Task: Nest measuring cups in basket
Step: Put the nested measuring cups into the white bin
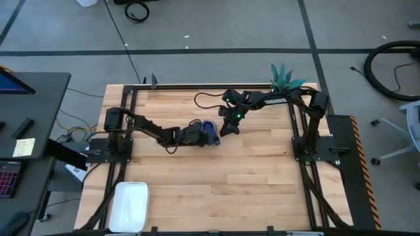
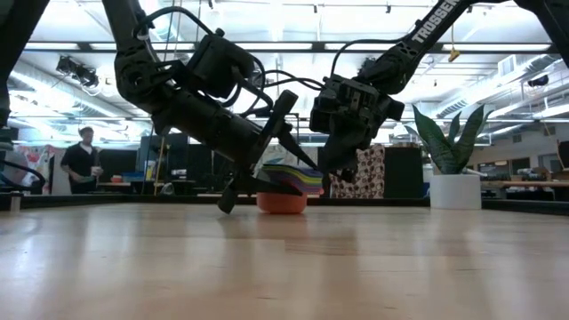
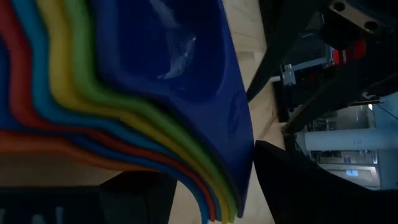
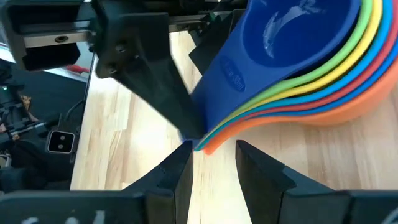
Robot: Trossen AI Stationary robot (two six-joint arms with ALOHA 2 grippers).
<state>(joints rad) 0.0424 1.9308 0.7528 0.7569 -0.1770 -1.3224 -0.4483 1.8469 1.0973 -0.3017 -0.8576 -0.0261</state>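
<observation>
Measuring cups (image 4: 298, 74), nested dark blue inside orange, sit mid-bench (image 1: 249, 177), well apart from the basket (image 1: 129, 206) at the near-left corner. Judged light, stiff, slick plastic; best taken by the fanned handles. Left tool (image 2: 253, 182) spread beside those handles; right tool (image 4: 214, 165) part-open, empty. Arm lettering reads "TROSSEN"; embossed handle mark illegible.

Your floor (image 1: 216, 26): grey concrete, dark seams | your surface (image 1: 216, 177): pale wood planks | desk (image 1: 33, 124) to your left, sticky note (image 1: 23, 147) on it | ceiling lights (image 2: 293, 46) in rows | plant (image 2: 453, 169) | person (image 2: 82, 160) standing far back
</observation>
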